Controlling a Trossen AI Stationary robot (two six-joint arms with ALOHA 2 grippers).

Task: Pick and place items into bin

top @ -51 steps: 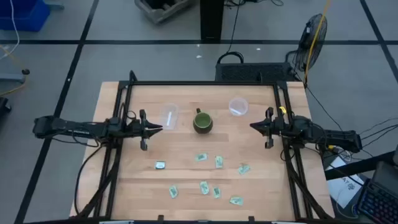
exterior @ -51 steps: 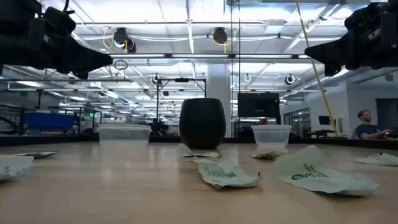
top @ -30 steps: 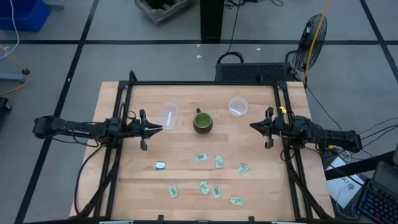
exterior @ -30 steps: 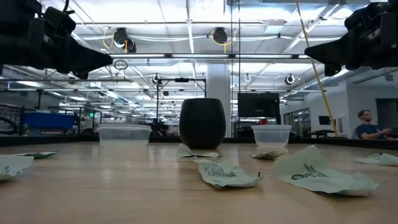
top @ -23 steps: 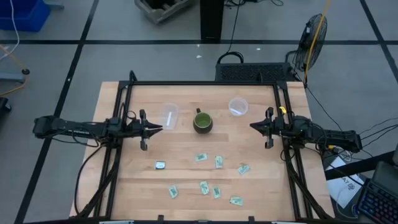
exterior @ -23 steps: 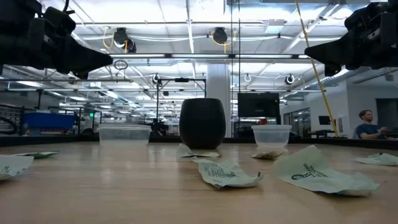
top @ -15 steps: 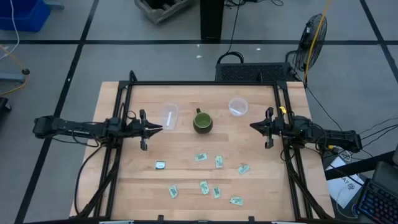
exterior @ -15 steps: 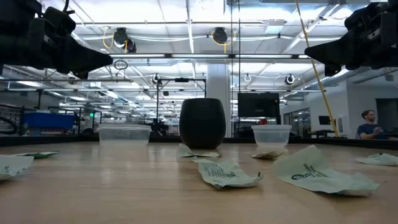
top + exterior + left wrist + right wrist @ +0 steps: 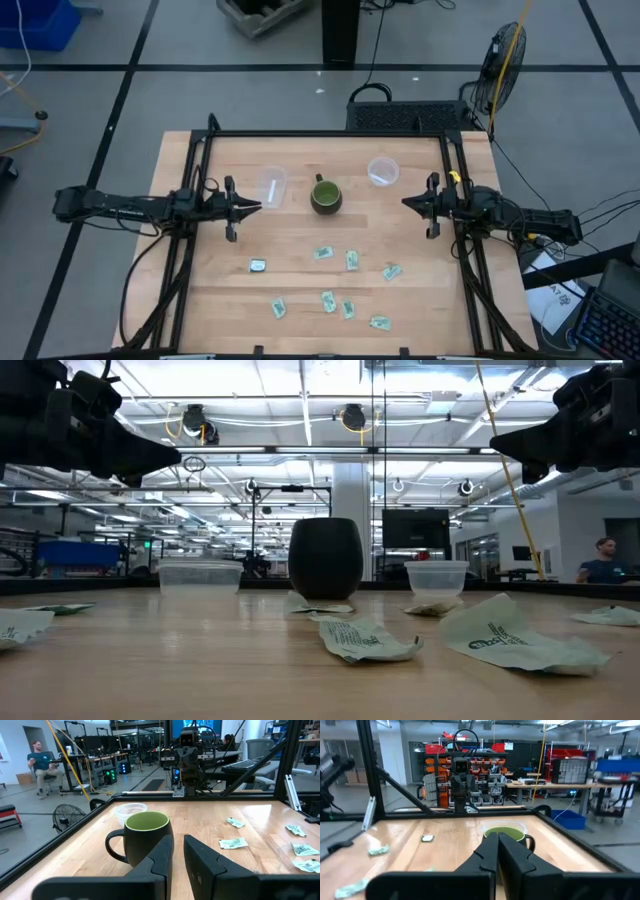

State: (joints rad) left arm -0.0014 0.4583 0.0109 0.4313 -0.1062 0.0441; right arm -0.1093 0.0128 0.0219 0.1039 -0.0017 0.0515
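Several small pale green and white packets (image 9: 337, 285) lie flat on the near half of the wooden table. One bluish-silver packet (image 9: 258, 265) lies apart to their left. Two clear plastic tubs stand toward the far side, one (image 9: 272, 186) left and one (image 9: 383, 171) right of a dark green mug (image 9: 326, 196). My left gripper (image 9: 258, 207) hovers above the table left of the mug, its fingers (image 9: 167, 851) drawn together with only a narrow slit. My right gripper (image 9: 405, 202) hovers to the mug's right, shut (image 9: 498, 845). Both point at the mug and hold nothing.
A black metal frame (image 9: 325, 134) runs along the table's far, left and right edges. The mug (image 9: 325, 558) stands between the two grippers. Bare wood lies between the grippers and the packets. A person (image 9: 603, 562) sits in the room beyond.
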